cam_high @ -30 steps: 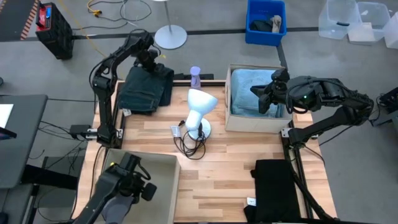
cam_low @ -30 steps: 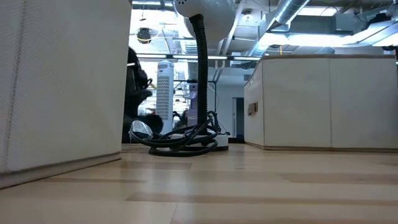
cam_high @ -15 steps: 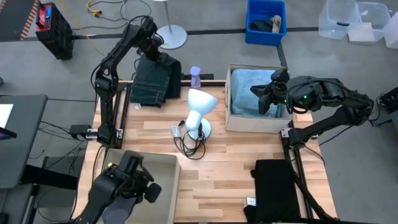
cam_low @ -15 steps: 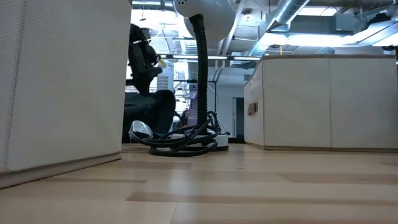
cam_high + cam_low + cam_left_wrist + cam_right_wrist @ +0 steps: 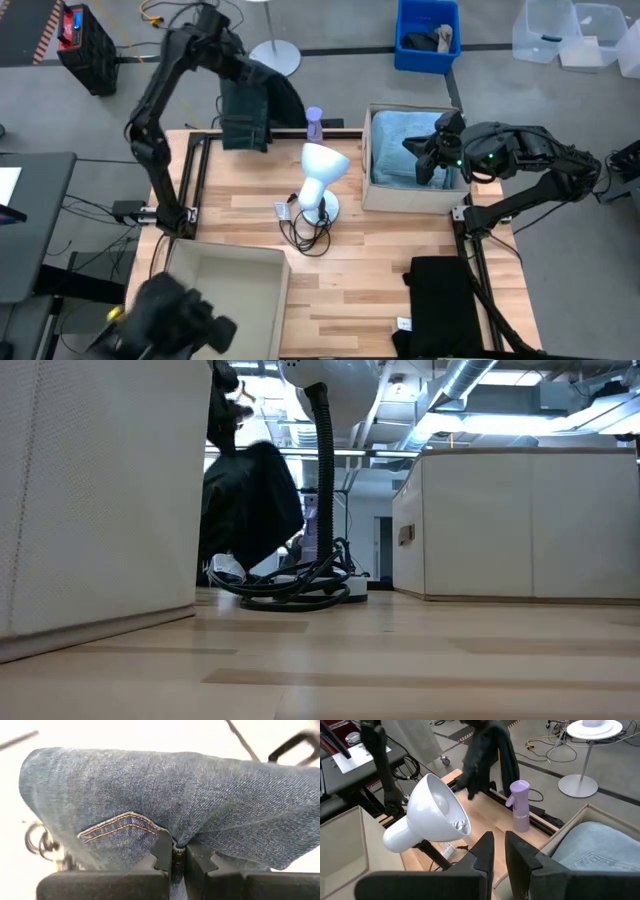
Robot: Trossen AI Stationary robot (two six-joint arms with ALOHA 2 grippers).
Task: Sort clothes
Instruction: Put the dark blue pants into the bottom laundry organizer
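Observation:
Dark denim trousers [image 5: 248, 112] hang from my left gripper [image 5: 232, 72], which is shut on them high above the table's far left corner. The low view shows them as a dark bunch [image 5: 250, 500], and they also show in the right wrist view [image 5: 487, 755]. Light blue jeans [image 5: 405, 150] lie in the beige box [image 5: 372, 195] at the far right. A black garment [image 5: 440, 290] lies flat at the near right. My right gripper [image 5: 499, 851] hovers over that far right box, with a narrow gap between its fingers and nothing in it. My left gripper pinches a bunched fold of the trousers at a seam [image 5: 178, 844] beside a pocket with orange stitching, between its two fingers. The fingers slant down from above. The trousers hang slack below them. Whether their lower end [image 5: 228, 565] touches the table, I cannot tell.
A white desk lamp [image 5: 322, 172] with a coiled cord stands mid-table, and a purple spray bottle [image 5: 314, 122] stands at the far edge. A second beige box [image 5: 225, 285] stands near left. Bare wood lies between the lamp and the black garment.
My left gripper has risen steeply and moved toward the table's far edge, still shut on the trousers. The trousers, which lay folded on the far left corner, have been pulled up off the table and now hang below the gripper.

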